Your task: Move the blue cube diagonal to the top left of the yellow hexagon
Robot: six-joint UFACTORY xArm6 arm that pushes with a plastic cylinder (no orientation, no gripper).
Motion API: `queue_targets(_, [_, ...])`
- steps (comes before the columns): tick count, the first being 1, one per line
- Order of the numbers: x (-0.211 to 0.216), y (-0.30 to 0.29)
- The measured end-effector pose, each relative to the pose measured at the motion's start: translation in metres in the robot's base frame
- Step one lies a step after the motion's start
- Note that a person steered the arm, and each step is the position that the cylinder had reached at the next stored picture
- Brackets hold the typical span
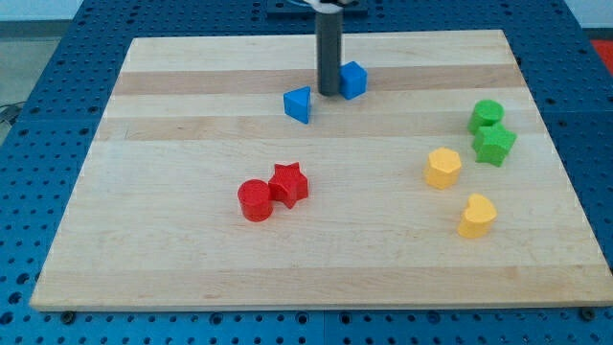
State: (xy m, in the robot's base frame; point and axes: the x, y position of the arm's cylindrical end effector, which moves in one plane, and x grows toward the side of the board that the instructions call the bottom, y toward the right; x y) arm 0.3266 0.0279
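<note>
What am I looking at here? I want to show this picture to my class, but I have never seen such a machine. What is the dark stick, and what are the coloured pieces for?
This is a single camera picture of a robot arm's work table. The dark rod is the arm's only tool: it has no pincer and holds nothing. Its lower end, my tip, slides on the pale wooden board and pushes pieces along.

Near the view's top, my tip stands right beside the left of the blue cube, with a blue wedge-like block lower left of it. On the view's right are the yellow hexagon, a yellow heart-like block and two green blocks. Left of centre, a red cylinder touches a red star.
</note>
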Motion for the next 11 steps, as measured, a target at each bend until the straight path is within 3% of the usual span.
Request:
queue_targets(2, [0.005,0.002])
queue_targets(5, [-0.05,0.005])
queue_targets(8, [0.019,0.101])
queue_targets(9, [0.017,0.105])
queue_targets(10, [-0.015,0.095])
queue_targets(11, [-0.014,0.056])
